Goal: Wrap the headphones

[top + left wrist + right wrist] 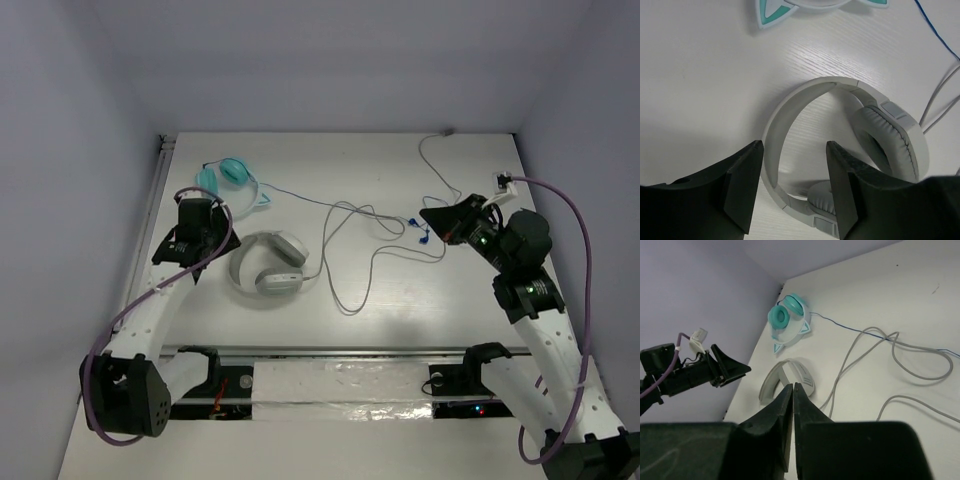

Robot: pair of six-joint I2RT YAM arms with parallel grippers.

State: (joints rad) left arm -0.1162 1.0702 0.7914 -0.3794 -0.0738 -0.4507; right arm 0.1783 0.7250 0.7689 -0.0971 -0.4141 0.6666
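The white-and-grey headphones (267,264) lie flat on the table, left of centre. Their thin white cable (345,262) runs off to the right in loose loops. My left gripper (225,243) hangs open just above their left side. In the left wrist view the padded headband (805,90) curves between the two fingers of the left gripper (794,172), with an ear cup (890,145) to the right. My right gripper (428,216) is shut on nothing, raised over the cable's right end. From the right wrist, the right gripper (792,386) points toward the headphones (806,379) and the cable (920,371).
Smaller teal cat-ear headphones (232,175) lie at the back left, and their thin blue cable (300,198) trails to the right. Another thin white cable (435,165) runs to a plug (503,182) at the back right. White walls close in three sides.
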